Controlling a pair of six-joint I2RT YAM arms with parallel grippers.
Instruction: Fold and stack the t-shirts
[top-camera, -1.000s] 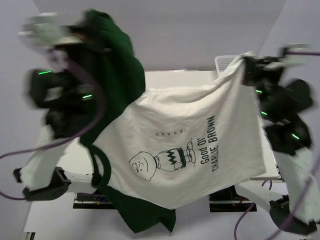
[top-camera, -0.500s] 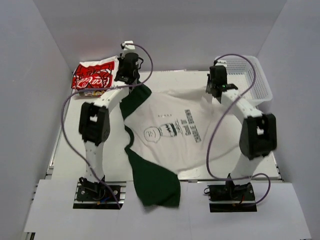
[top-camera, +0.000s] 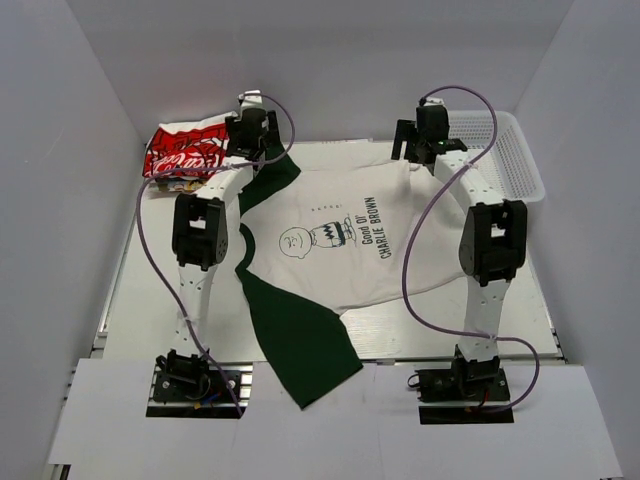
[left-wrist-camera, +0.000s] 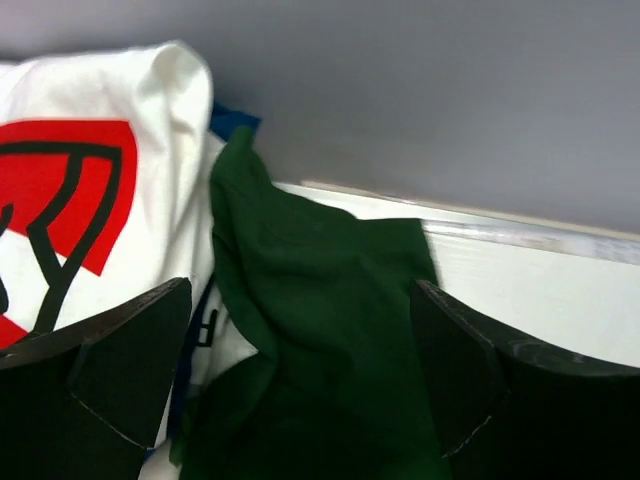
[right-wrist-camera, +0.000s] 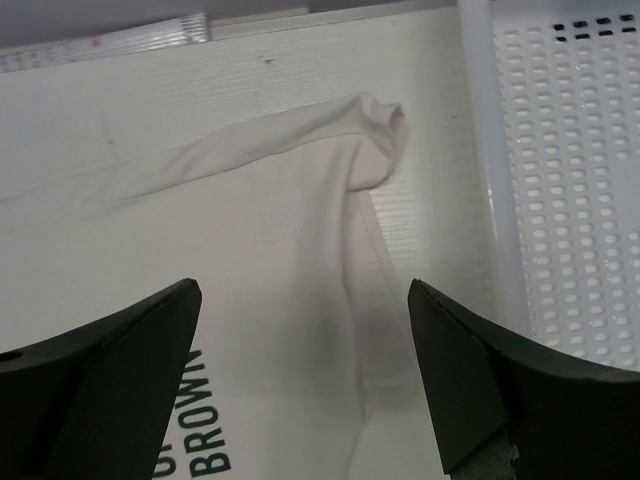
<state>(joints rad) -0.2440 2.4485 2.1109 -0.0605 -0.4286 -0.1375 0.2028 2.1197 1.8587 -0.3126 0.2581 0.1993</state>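
Left fingers (left-wrist-camera: 100, 385) and right fingers (right-wrist-camera: 100, 355) spread; arms outstretched over tee (top-camera: 325, 275).

At ten o'clock the red-print tee (top-camera: 185, 152) mostly hides the shirts beneath (top-camera: 175, 184); tiny lettering on the Charlie Brown tee (top-camera: 330, 270) is unreadable.

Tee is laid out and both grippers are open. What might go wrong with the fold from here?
The near green sleeve hangs past the table edge; its weight may drag the Charlie Brown tee askew.
The far sleeve lies bunched against the folded stack; the left gripper might catch both.
The tee's corner near the right gripper is rolled beside the basket, so a crease may get folded in.
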